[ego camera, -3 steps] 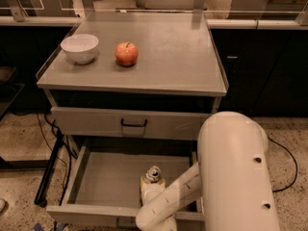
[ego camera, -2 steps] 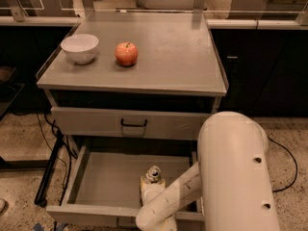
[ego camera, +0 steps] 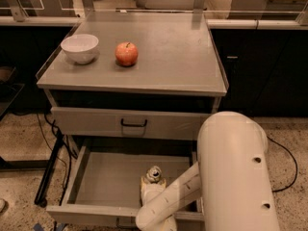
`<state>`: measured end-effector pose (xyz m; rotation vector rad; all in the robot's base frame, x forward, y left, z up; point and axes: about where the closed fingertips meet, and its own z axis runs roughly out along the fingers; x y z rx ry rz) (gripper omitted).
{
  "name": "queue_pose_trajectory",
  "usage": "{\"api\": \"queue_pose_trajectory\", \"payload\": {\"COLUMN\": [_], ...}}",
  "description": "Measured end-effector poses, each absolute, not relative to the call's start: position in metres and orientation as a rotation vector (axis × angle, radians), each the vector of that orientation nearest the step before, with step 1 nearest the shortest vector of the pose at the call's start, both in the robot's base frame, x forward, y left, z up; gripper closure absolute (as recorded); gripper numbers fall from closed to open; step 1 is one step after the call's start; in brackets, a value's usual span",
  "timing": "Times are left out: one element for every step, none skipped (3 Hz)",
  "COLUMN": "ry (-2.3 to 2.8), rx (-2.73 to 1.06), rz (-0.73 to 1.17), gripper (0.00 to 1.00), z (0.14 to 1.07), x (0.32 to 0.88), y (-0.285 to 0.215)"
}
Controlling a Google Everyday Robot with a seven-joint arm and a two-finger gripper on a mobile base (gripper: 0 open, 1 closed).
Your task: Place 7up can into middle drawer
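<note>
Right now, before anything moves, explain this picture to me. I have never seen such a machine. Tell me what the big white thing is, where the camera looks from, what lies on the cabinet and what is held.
The big white shape is the robot's arm, seen close up. It is a mobile robot with a single arm. There is only one picture, and it looks down from above, past the arm. Where the camera is mounted cannot be told.

In front stands a grey cabinet. On its top are a white bowl and, beside it, a red apple. Below the top is a shut drawer with a black handle, and under that the middle drawer, which is pulled open.

The arm ends in the gripper, reaching down into the open drawer. The 7up can stands upright right at the gripper, inside the drawer. Whether the gripper is actually gripping the can cannot be told.
</note>
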<state>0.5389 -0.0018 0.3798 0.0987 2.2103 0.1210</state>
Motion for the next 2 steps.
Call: {"api": "queue_pose_trajectory", "payload": {"ry": [2.21, 2.21], "rx": [0.099, 0.099], "rz": [0.121, 0.121], "gripper": [0.0, 0.0], "z": [0.3798, 0.3798], "x": [0.5389, 0.5389], "y": [-0.0018, -0.0018]}}
